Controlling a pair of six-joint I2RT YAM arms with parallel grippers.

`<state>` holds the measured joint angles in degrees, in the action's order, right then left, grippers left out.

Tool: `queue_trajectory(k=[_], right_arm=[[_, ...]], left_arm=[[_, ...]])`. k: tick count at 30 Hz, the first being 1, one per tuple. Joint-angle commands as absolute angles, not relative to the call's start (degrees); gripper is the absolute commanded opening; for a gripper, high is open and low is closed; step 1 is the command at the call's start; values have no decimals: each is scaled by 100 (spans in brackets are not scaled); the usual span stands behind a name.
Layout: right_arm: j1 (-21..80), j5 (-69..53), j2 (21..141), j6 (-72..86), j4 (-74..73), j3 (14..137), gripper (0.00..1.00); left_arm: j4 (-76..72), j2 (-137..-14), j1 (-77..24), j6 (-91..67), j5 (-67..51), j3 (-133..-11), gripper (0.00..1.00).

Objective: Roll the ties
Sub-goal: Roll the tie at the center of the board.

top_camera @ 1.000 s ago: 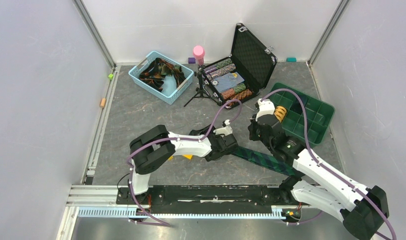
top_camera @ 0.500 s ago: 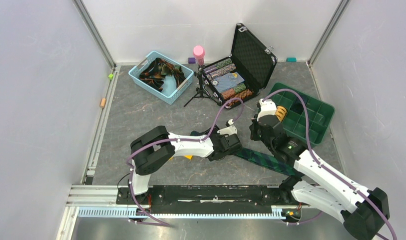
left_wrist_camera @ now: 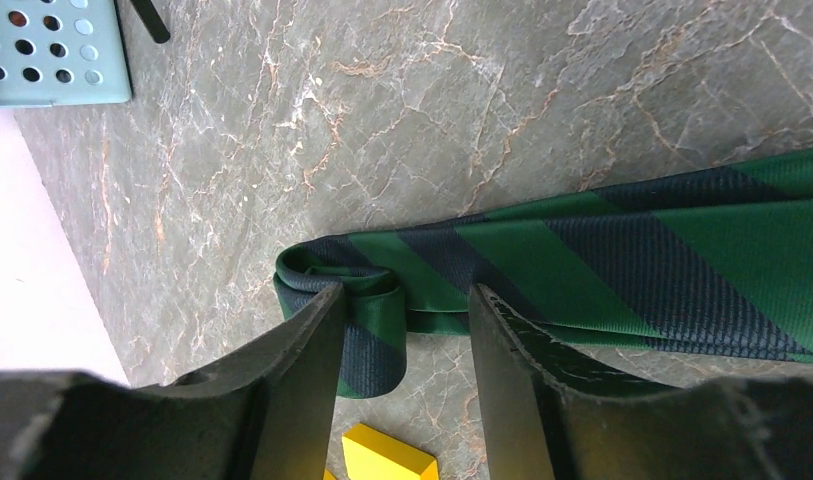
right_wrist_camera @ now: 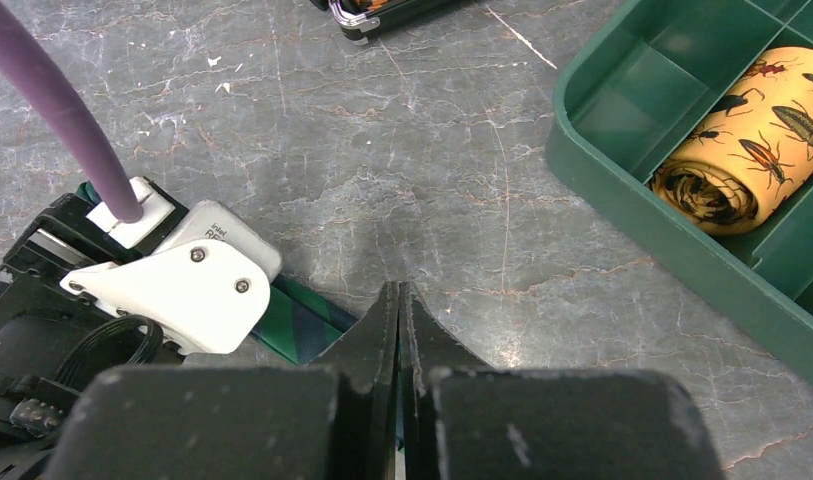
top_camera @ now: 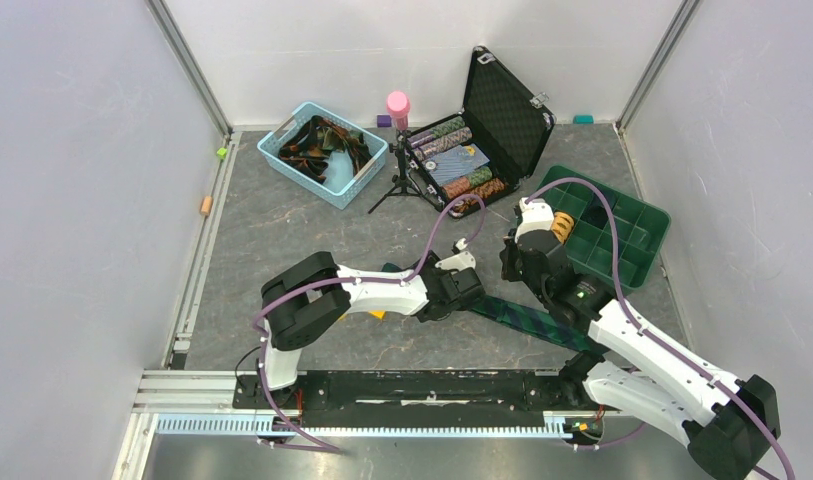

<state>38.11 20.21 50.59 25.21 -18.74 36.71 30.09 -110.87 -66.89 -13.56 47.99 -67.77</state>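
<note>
A green-and-navy tie (top_camera: pixel 527 320) lies across the floor. In the left wrist view its left end (left_wrist_camera: pixel 367 300) is folded into a small loose roll. My left gripper (left_wrist_camera: pixel 402 310) is open, and its fingers stand on either side of that roll. In the top view the left gripper (top_camera: pixel 444 295) hides the roll. My right gripper (right_wrist_camera: pixel 397 295) is shut and sits over bare floor behind the tie (right_wrist_camera: pixel 307 325), just right of the left wrist. It pinches no fabric. It shows in the top view (top_camera: pixel 515 275). A rolled orange tie (right_wrist_camera: pixel 757 150) lies in the green tray (top_camera: pixel 632 255).
A blue basket (top_camera: pixel 322 150) with several loose ties stands at the back left. An open black case (top_camera: pixel 492 125) holding rolled items and a pink-topped tripod (top_camera: pixel 397 105) stand at the back. A yellow block (left_wrist_camera: pixel 387 458) lies just beside the roll.
My left gripper has shifted slightly to the right along the tie. The right gripper has barely moved.
</note>
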Motion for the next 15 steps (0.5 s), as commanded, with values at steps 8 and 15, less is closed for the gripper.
queue_trajectory(k=[8,15], right_arm=[[3784,2167,4996,2484,-1794,3744,1],[3786,2244,5000,2511,-1766,3805,1]], left_arm=[[2778,-10687,-6706,-1731,4739,-6890,62],[2603,-10082,-6707,-1910,4334,-6826,63]])
